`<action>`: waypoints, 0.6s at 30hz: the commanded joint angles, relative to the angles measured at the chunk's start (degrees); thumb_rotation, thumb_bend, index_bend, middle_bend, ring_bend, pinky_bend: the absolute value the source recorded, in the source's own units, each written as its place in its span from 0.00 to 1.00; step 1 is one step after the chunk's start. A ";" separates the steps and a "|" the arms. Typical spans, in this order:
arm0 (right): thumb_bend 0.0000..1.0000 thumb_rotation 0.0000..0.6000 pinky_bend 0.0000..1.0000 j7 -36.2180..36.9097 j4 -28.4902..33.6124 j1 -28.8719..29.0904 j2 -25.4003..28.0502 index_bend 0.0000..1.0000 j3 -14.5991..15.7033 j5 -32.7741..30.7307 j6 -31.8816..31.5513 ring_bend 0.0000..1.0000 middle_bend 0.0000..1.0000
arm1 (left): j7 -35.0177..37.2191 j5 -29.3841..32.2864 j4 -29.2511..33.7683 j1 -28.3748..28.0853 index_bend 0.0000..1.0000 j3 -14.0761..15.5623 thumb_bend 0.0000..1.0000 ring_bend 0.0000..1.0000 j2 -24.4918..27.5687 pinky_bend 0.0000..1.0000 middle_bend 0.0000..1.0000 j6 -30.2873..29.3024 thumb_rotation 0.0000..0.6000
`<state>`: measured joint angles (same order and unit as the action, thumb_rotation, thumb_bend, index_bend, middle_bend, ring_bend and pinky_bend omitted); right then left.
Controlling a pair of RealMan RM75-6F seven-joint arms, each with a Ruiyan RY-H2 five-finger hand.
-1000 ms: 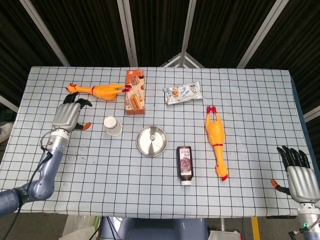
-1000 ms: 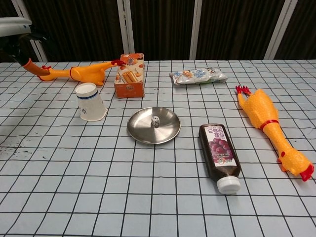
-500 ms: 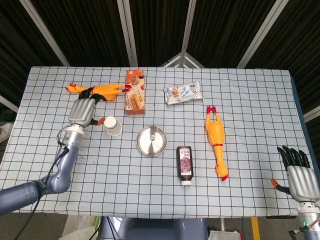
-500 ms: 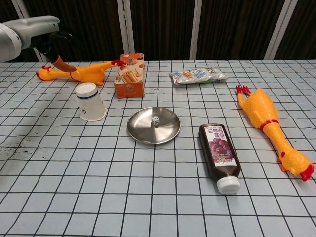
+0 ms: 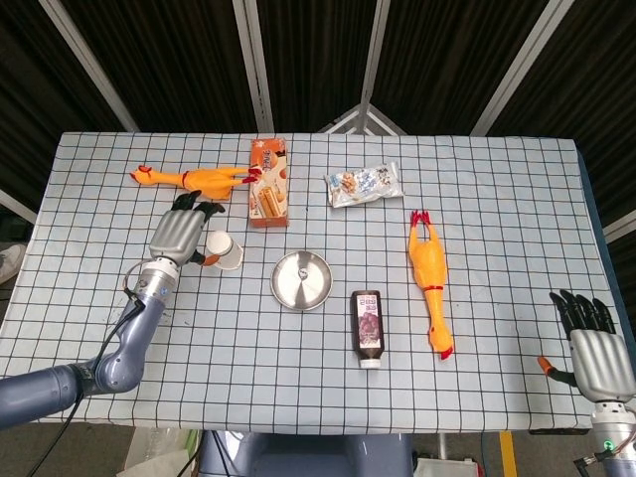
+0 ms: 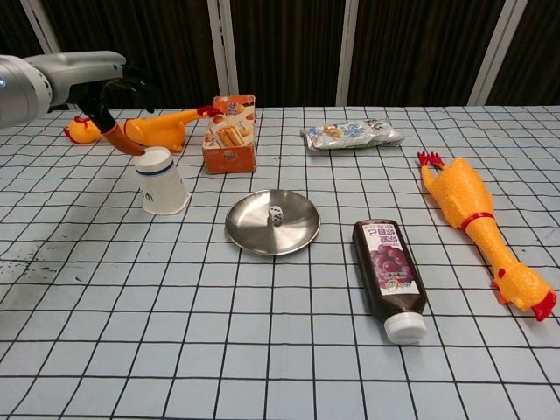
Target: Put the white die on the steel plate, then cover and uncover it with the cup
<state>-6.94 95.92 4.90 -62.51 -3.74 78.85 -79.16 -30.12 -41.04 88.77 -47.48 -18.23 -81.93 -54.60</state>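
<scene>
I find the white die [image 6: 276, 214] already resting on the steel plate [image 6: 297, 234] at frame centre, so my left hand [image 5: 181, 235], fingers released and holding nothing, hovers just beside the cup [image 5: 225, 249] for the cover, while my right hand [image 5: 594, 350] idles lower right, splayed

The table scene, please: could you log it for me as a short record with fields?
die: white die lies on the steel plate
cup: paper cup stands mouth down, left of the plate
left hand: left hand is above the cup, fingers near its top, not gripping
right hand: right hand is open at the table's near right edge
others: sauce bottle, two rubber chickens, snack box, packet
</scene>
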 commanded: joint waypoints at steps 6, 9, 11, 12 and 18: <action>0.21 1.00 0.00 -0.15 0.16 -0.04 0.06 0.10 -0.08 -0.39 0.02 0.07 0.09 | -1.09 1.97 0.40 -0.70 0.21 1.52 0.17 0.00 1.02 0.00 0.22 0.89 1.00; 0.21 1.00 0.00 -0.01 0.07 -0.06 0.07 0.10 -0.15 -0.53 -0.01 0.07 0.09 | -1.31 2.76 0.02 -0.99 0.21 1.96 0.17 0.00 1.05 0.00 0.21 1.03 1.00; 0.21 1.00 0.00 0.06 0.08 -0.04 0.11 0.10 -0.16 -0.54 0.04 0.07 0.09 | -1.47 3.25 -0.36 -1.16 0.21 2.27 0.17 0.00 0.88 0.00 0.21 1.15 1.00; 0.21 1.00 0.00 0.06 0.08 -0.04 0.14 0.10 -0.16 -0.56 0.05 0.07 0.09 | -1.54 3.54 -0.66 -1.29 0.21 2.43 0.17 0.00 0.72 0.00 0.21 1.21 1.00; 0.21 1.00 0.00 0.00 0.06 -0.03 0.15 0.10 -0.13 -0.64 0.15 0.07 0.09 | -1.28 4.60 -2.94 -1.89 0.22 2.95 0.17 0.00 -0.82 0.00 0.22 1.58 1.00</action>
<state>-6.93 95.98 4.87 -62.36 -3.88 78.20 -79.03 -31.46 -36.72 86.44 -49.16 -15.46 -82.29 -53.19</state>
